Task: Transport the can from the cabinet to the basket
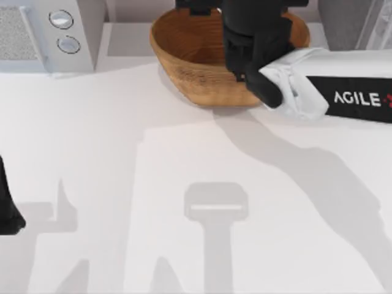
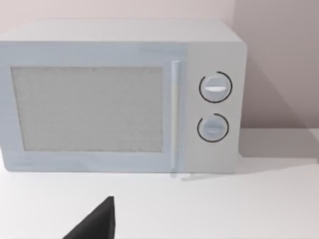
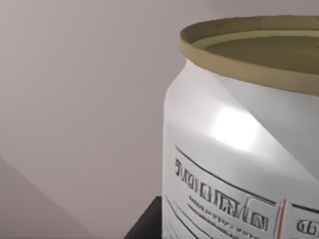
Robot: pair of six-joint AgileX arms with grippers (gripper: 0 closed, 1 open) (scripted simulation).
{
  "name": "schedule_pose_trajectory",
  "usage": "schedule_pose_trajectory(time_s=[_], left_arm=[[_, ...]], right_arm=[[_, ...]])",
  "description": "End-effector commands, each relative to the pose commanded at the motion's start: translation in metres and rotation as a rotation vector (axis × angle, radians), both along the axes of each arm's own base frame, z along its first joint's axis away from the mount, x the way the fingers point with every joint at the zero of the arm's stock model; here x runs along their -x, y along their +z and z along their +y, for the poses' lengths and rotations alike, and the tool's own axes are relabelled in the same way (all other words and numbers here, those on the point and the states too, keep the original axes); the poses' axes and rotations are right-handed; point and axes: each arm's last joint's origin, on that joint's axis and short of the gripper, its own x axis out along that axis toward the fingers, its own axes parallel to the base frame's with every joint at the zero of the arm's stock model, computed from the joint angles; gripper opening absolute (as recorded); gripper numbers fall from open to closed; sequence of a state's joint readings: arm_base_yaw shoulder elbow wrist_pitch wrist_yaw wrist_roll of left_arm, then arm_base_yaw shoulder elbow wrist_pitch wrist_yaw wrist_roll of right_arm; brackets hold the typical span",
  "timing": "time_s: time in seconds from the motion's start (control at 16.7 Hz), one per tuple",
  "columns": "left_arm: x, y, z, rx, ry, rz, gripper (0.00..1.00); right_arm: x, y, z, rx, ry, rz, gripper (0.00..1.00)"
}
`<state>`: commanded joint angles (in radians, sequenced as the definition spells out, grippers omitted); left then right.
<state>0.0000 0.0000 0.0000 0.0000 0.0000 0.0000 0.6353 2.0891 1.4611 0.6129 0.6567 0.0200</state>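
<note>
The brown woven basket [image 1: 196,73] stands at the back middle of the table. My right gripper [image 1: 251,43] hangs over the basket's right half, its arm reaching in from the right. The right wrist view has the silver can [image 3: 234,144] right up against the camera, tilted, with small print and a red mark, and a dark finger [image 3: 147,224] at its side; the gripper is shut on it. From above the can is hidden under the gripper. My left gripper [image 1: 7,211] is parked at the table's left edge.
A white microwave-like box [image 1: 67,30] with two round knobs [image 2: 215,107] stands at the back left, facing the left wrist camera. A grey cabinet [image 1: 352,21] edge shows at the back right corner. Arm shadows lie across the white tabletop [image 1: 184,184].
</note>
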Motion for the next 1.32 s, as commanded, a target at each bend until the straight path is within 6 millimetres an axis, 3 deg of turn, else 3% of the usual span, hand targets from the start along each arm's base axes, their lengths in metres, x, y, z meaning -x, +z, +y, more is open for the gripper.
schedule_pose_trajectory(time_s=[0.48, 0.72, 1.32], left_arm=[[0.000, 0.000, 0.000, 0.000, 0.000, 0.000, 1.00], [0.000, 0.000, 0.000, 0.000, 0.000, 0.000, 1.00], [0.000, 0.000, 0.000, 0.000, 0.000, 0.000, 1.00]], right_arm=[[-0.021, -0.010, 0.001, 0.000, 0.000, 0.000, 0.00], [-0.023, -0.010, 0.000, 0.000, 0.000, 0.000, 0.00], [-0.023, -0.010, 0.000, 0.000, 0.000, 0.000, 0.75]])
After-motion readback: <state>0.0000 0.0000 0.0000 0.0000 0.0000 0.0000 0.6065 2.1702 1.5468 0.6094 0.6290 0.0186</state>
